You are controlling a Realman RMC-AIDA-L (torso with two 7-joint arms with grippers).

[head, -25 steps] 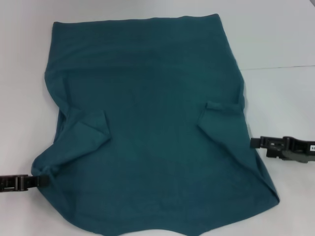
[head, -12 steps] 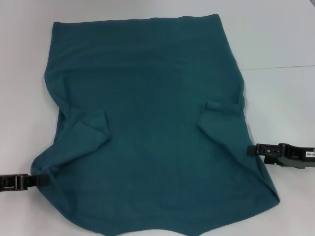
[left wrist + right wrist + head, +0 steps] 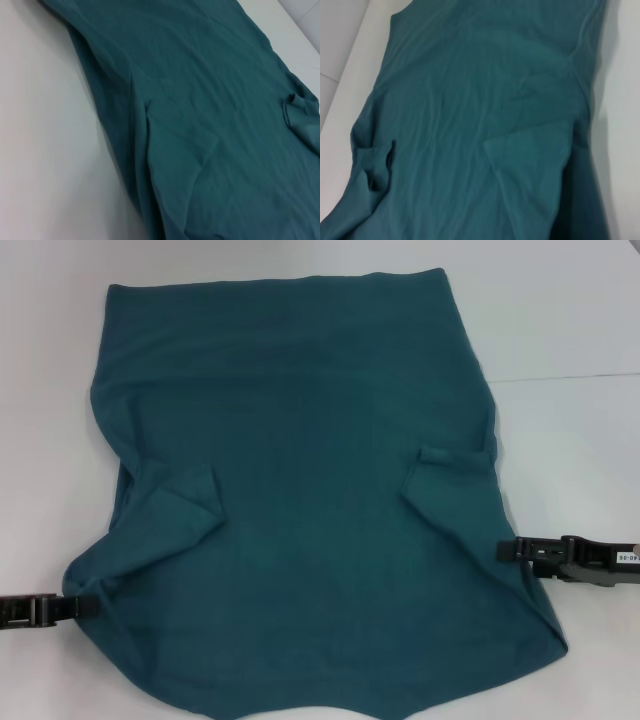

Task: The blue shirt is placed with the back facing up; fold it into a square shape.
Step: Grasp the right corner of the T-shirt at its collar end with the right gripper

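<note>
The blue shirt (image 3: 300, 490) lies spread on the white table (image 3: 560, 310), plain side up, both sleeves folded inward over the body: one sleeve flap (image 3: 180, 505) on the left, the other (image 3: 445, 465) on the right. The left gripper (image 3: 95, 604) sits at the shirt's near left edge, clenched on a bunched bit of fabric. The right gripper (image 3: 510, 550) touches the shirt's right edge; its claw is open. Both wrist views show only shirt fabric (image 3: 200, 100) (image 3: 470, 100) and table.
</note>
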